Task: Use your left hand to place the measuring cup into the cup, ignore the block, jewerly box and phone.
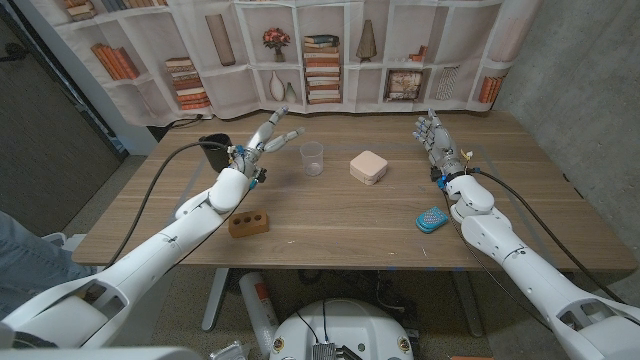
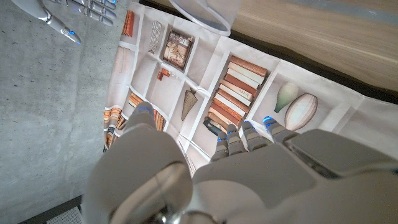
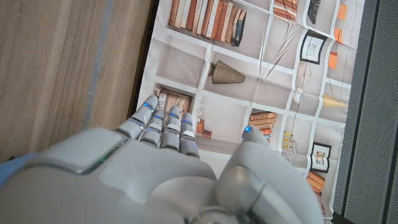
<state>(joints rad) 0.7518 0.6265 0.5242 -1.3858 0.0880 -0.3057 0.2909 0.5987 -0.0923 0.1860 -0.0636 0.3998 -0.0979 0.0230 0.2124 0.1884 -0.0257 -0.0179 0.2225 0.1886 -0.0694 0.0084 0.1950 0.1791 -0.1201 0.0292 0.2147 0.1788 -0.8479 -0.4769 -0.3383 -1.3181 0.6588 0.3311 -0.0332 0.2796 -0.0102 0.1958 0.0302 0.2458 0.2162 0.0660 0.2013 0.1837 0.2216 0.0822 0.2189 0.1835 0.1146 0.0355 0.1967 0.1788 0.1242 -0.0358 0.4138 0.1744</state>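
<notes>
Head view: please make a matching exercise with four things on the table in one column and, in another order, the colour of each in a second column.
Things:
1. measuring cup
2. cup
3. jewelry box
4. block

Colours:
A. brown
B. clear
C. black
D. pale pink

Pairs: 1-B, 2-C, 3-D, 4-A

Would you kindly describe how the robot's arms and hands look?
Both arms are glossy white, rounded shells with a black cable running along each. The left robot hand and right robot hand are silver-grey metal, with small blue lights on the fingers.
</notes>
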